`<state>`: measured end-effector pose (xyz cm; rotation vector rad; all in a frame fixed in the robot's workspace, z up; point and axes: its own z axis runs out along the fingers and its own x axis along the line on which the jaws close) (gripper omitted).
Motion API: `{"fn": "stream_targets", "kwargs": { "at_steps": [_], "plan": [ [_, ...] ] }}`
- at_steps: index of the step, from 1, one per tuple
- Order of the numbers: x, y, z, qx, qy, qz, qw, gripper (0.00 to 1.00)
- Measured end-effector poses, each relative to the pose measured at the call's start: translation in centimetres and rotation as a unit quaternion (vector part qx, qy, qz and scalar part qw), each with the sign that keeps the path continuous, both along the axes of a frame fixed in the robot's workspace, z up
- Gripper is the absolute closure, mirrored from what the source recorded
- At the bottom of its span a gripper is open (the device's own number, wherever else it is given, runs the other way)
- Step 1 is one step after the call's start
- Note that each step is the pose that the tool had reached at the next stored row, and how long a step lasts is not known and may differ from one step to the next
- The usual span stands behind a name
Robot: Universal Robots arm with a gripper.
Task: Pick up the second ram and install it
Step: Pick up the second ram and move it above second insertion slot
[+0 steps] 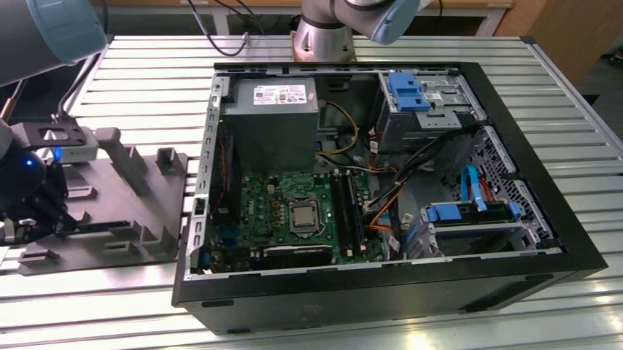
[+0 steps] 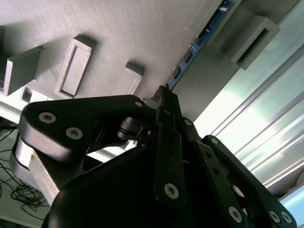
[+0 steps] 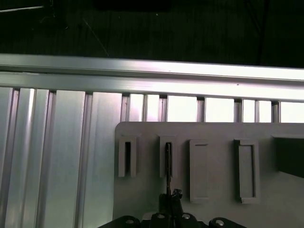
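The gripper (image 2: 164, 96) sits low over the grey fixture plate (image 1: 146, 219) at the exterior view's left, its fingers drawn narrow onto the near end of the second ram (image 2: 194, 46). The ram stands on edge in a slot of the plate, well apart from the open computer case (image 1: 389, 299) on the slatted aluminium table (image 1: 146, 65)

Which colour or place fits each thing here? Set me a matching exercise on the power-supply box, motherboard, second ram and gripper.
Things:
1. power-supply box
2. motherboard
3. second ram
4. gripper

Colour or place:
A. green, inside the case
B. standing on edge in a slot of the grey fixture
C. close by the ram's end, over the fixture
D. grey, inside the case

Pairs: 1-D, 2-A, 3-B, 4-C
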<state>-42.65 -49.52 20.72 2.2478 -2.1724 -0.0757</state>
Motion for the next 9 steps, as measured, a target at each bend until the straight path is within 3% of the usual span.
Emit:
{"fn": "stream_targets", "kwargs": {
  "at_steps": [9],
  "plan": [
    [0.00, 0.00, 0.65, 0.0001, -0.0001, 0.000, 1.0000, 0.89]
  ]
}}
